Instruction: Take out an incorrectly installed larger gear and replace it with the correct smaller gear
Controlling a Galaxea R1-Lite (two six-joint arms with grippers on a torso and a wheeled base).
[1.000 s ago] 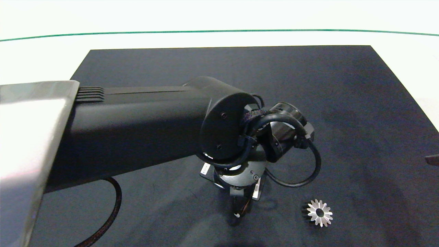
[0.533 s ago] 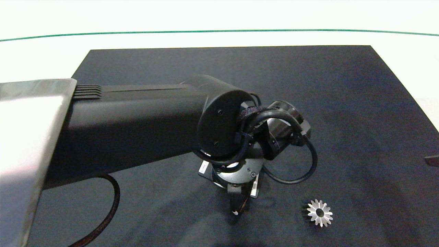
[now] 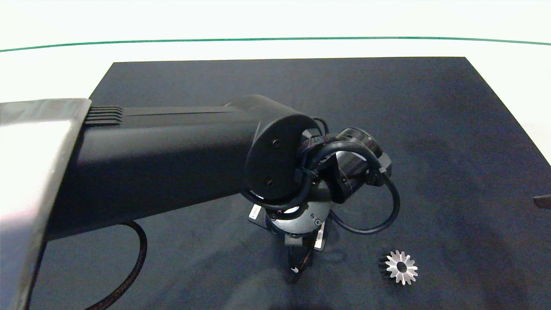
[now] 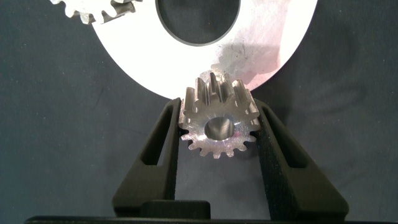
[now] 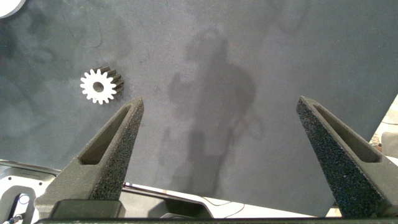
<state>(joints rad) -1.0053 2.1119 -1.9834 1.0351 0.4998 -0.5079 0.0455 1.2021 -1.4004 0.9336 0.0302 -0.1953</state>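
Left gripper [image 4: 217,127] clamps the smaller gear [image 4: 217,121] between both fingers, at the edge of a round silver plate [image 4: 149,56]. Right gripper [image 5: 217,124] hangs spread wide above the dark mat [image 3: 430,150]; the larger gear [image 3: 400,267] lies loose there.

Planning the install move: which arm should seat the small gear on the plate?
Left. The left gripper already clamps the small silver blunt-toothed gear at the round silver plate; the right gripper hangs open, empty, away.
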